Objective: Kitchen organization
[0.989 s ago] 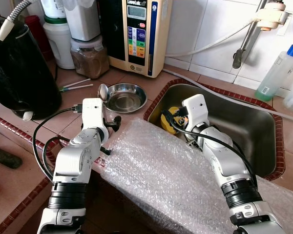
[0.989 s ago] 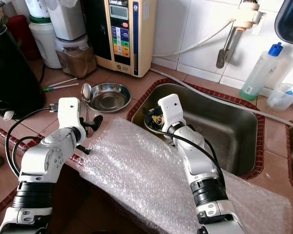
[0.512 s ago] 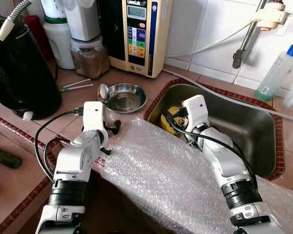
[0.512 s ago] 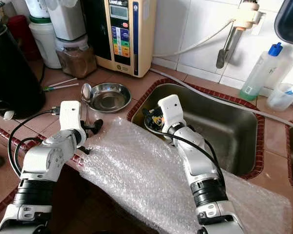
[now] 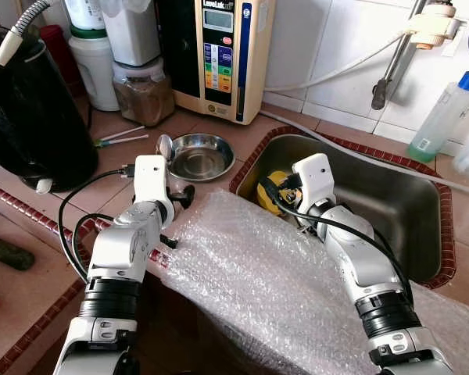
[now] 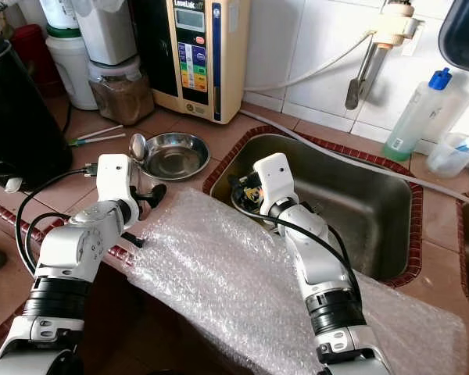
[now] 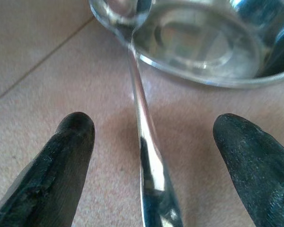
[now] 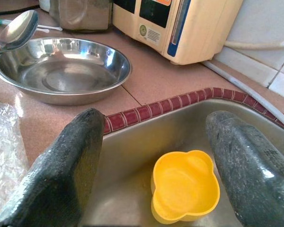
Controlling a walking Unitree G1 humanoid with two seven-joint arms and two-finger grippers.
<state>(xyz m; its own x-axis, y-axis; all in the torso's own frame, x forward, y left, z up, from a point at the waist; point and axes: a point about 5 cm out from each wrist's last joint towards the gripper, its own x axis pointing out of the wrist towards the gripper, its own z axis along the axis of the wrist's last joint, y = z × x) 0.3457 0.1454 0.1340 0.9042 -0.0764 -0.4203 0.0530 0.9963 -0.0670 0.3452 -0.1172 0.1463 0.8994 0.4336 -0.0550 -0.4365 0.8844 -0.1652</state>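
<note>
Two grippers at work over the tiled worktop (image 5: 102,117). Left gripper (image 7: 154,142) sits low, fingers apart, straddling the handle of a spoon (image 7: 149,161) without touching it; the spoon's head leans on the rim of a steel bowl (image 5: 199,155) standing just beside the sink's left edge. Right gripper (image 8: 156,165) hovers over the sink (image 5: 391,195) at its left corner, fingers spread wide above a yellow cup (image 8: 184,187) lying on the sink floor, not touching. Bubble wrap (image 5: 266,273) drapes over the worktop's front edge, between both arms. Water ionizer (image 5: 219,55) stands at the back edge.
</note>
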